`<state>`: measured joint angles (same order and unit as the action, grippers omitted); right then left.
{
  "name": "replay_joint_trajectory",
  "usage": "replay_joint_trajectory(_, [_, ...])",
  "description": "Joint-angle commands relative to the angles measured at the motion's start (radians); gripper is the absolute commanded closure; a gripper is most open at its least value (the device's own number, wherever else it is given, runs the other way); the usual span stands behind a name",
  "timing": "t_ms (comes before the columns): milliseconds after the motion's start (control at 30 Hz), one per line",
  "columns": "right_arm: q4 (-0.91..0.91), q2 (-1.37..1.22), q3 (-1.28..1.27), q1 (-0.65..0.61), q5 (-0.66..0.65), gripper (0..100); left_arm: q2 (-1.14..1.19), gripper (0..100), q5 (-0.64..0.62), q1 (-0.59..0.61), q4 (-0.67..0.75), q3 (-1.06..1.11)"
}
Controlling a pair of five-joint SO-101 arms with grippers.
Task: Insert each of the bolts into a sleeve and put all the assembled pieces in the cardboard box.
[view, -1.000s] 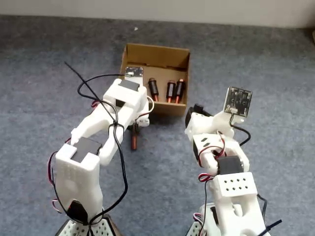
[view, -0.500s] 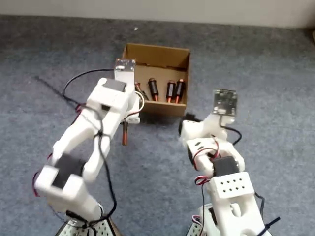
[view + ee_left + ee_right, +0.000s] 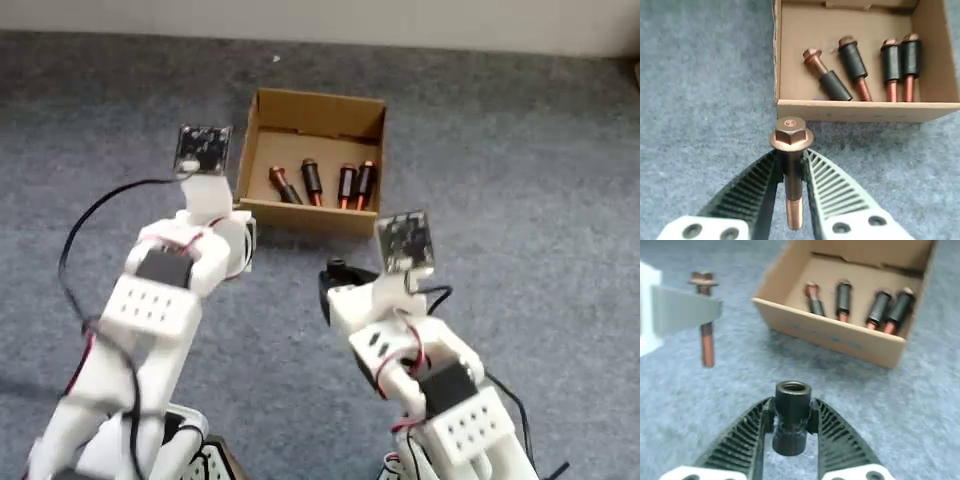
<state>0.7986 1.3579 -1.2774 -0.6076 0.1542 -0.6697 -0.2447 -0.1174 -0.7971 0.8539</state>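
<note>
Copper hex bolt (image 3: pixel 792 172) clamped by left pincer (image 3: pixel 791 154); right pincer (image 3: pixel 791 405) clasps black tubular sleeve (image 3: pixel 791 420).

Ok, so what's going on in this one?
This is a bolt-and-sleeve assembly job, partway done. The left gripper is shut on a bare copper bolt, held upright with its head on top, outside the cardboard box near its front wall. The right gripper is shut on a black sleeve, a little back from the box. Four sleeved bolts lie side by side inside the box. The held bolt and sleeve are apart, not yet joined.
</note>
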Motion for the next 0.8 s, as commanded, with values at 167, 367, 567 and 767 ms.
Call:
replay_joint_trajectory(167, [0.004, 0.328, -0.133, -0.153, -0.127, 99.3, -0.509, 100, 0.017, 0.008, 0.029, 0.176])
replay_joint_trajectory(367, [0.004, 0.476, -0.236, -0.252, -0.245, 99.3, -0.871, 100, 0.017, 0.002, 0.063, 0.314])
replay_joint_trajectory(567, [-0.11, 0.475, -0.28, -0.311, -0.247, 99.3, -1.184, 100, 0.012, -0.025, 0.064, 0.371])
replay_joint_trajectory(767, [-0.349, 0.476, -0.42, -0.312, -0.247, 99.3, -1.141, 100, 0.014, -0.142, -0.011, 0.278])
